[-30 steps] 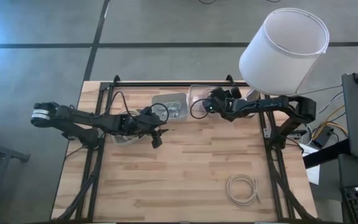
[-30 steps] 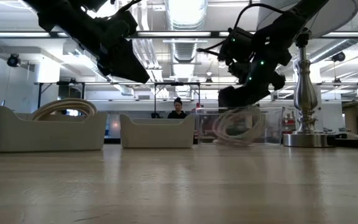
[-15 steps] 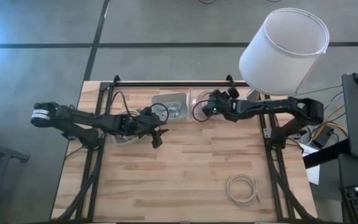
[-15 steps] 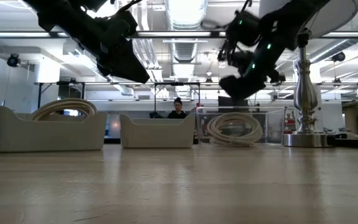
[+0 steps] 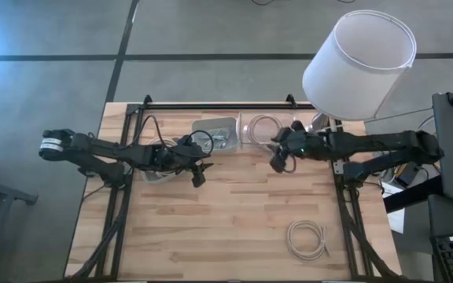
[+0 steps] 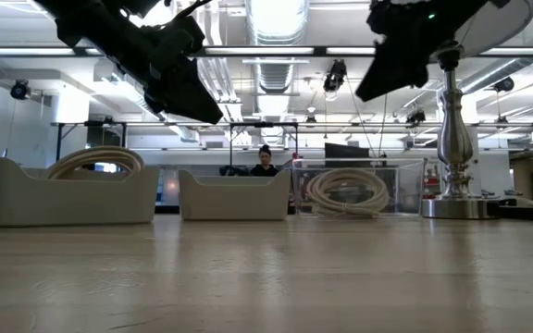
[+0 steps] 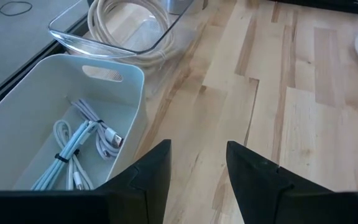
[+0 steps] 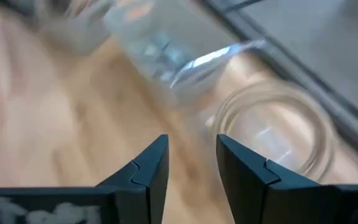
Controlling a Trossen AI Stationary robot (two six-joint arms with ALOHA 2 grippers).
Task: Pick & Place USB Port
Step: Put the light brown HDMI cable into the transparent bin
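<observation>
A pale coiled cable [image 5: 307,238] lies flat on the wood near the table's right near corner. Another coil [image 6: 348,190] rests in the clear bin [image 5: 259,128] at the far edge. The white bin [image 7: 48,118] beside it holds bundled USB cables [image 7: 82,146]. My left gripper [image 5: 198,177] hangs open above the table just near that white bin [image 5: 219,134]. My right gripper [image 5: 277,163] is open and raised, just nearward of the clear bin, and its wrist view shows that coil [image 8: 278,121] past its fingers.
A third bin [image 6: 77,190] with a thick coil sits under my left arm. A lamp with a white shade [image 5: 360,59] and a metal stem [image 6: 452,139] stands at the far right corner. Bare wood [image 5: 234,228] spreads across the middle and near side.
My right gripper has risen out of the clear bin and drawn back toward the table's near side. The coil that was blurred beneath it now lies still in the clear bin. My left arm has kept still.
</observation>
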